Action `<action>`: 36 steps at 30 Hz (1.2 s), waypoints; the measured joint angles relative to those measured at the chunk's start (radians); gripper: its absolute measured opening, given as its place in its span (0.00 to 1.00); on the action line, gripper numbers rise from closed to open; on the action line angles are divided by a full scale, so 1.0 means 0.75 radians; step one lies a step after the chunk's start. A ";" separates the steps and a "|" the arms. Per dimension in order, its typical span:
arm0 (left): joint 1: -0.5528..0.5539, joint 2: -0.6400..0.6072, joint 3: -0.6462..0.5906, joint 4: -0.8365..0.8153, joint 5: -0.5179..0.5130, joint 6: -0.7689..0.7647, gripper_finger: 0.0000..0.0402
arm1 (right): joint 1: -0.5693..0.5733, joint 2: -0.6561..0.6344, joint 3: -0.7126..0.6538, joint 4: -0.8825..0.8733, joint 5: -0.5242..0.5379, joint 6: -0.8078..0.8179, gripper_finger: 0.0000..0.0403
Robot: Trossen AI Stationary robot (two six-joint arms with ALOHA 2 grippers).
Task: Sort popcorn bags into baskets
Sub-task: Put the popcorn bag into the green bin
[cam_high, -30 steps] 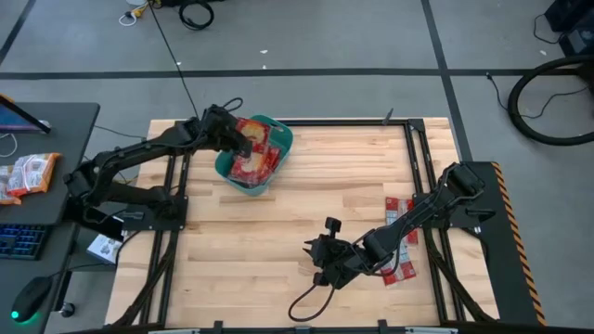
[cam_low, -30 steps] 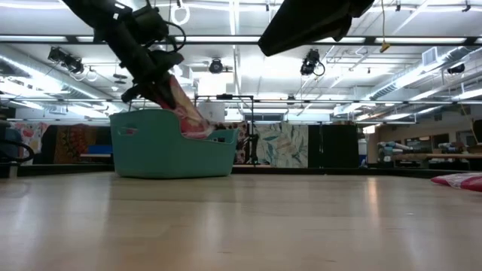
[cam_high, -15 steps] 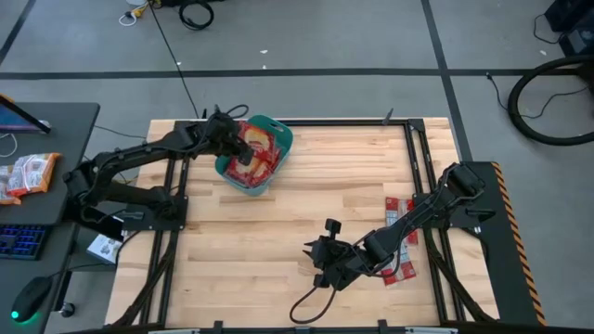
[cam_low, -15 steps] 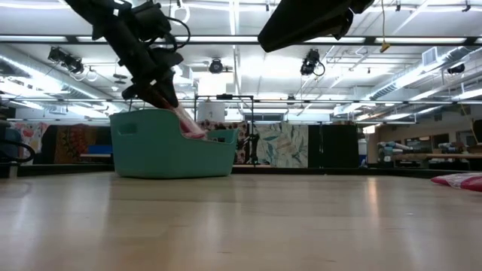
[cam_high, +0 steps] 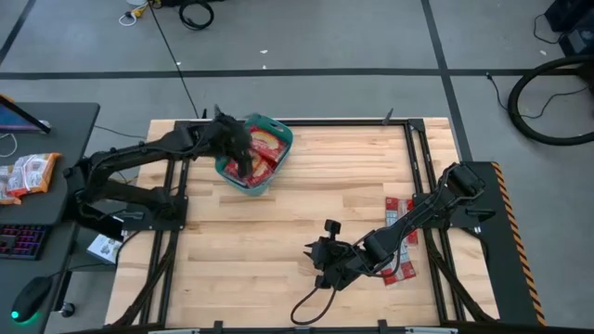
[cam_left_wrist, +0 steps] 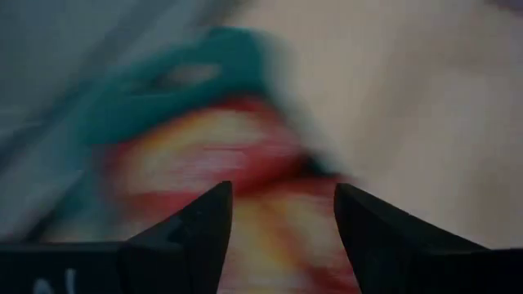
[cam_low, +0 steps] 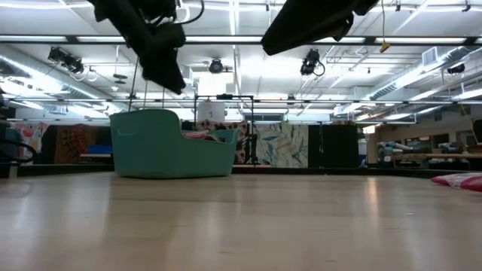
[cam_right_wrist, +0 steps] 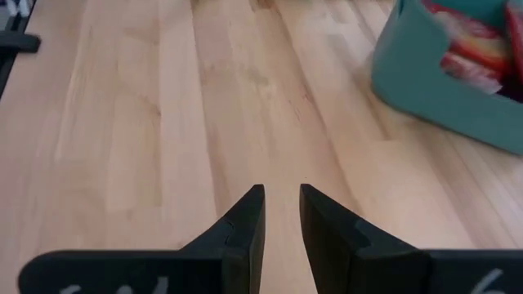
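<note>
The teal basket (cam_high: 281, 136) stands at the table's far left and holds several red popcorn bags (cam_high: 264, 152), also seen in the low view (cam_low: 197, 135). My left gripper (cam_high: 241, 163) hovers over the basket, open, with nothing between its fingers (cam_left_wrist: 282, 192). It hangs above the basket's rim (cam_low: 143, 114). More popcorn bags (cam_high: 402, 252) lie flat on the table at the right edge, beside my right arm. My right gripper (cam_high: 320, 262) waits well above the near middle of the table. Its fingers (cam_right_wrist: 282, 196) stand slightly apart, with only bare wood between them.
Bare wood lies between the basket and the right-hand bags. A black cable (cam_high: 311, 301) loops near the table's front edge by my right gripper. Orange-and-white snack packets (cam_high: 28, 174) lie on a side desk off the table's left.
My left gripper has opened and let go of a red popcorn bag, then risen above the basket. The bag, which hung tilted from the fingers over the rim, has dropped and now lies inside the basket.
</note>
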 joint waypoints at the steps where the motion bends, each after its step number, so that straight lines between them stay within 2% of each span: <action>1: -0.028 0.000 0.000 -0.006 0.118 0.018 0.54 | 0.000 0.001 0.000 -0.007 -0.016 0.001 0.21; 3: -0.096 0.002 0.000 -0.008 0.306 0.022 0.53 | 0.000 0.001 0.001 -0.028 -0.053 0.008 0.21; 5: -0.178 0.012 0.000 -0.010 0.369 0.015 0.53 | 0.000 0.001 0.001 -0.054 -0.085 0.021 0.21; 7: -0.260 0.012 -0.001 -0.013 0.322 -0.010 0.52 | 0.000 0.001 0.001 -0.057 -0.104 0.022 0.21; 13: -0.457 0.053 -0.001 0.019 0.065 -0.113 0.52 | 0.000 0.001 0.001 -0.051 -0.105 0.054 0.21; 17: -0.547 0.083 -0.001 0.032 0.039 -0.195 0.52 | 0.008 0.001 0.002 -0.160 -0.196 0.152 0.21; 22: -0.657 0.092 -0.001 0.019 0.029 -0.253 0.52 | 0.011 -0.002 0.003 -0.418 -0.351 0.355 0.21; 30: -0.830 0.092 -0.001 0.026 -0.106 -0.268 0.52 | 0.043 -0.003 0.002 -1.019 -0.812 0.698 0.21; 36: -0.916 0.092 -0.001 0.027 -0.171 -0.294 0.52 | 0.066 -0.002 -0.013 -1.360 -0.890 0.748 0.21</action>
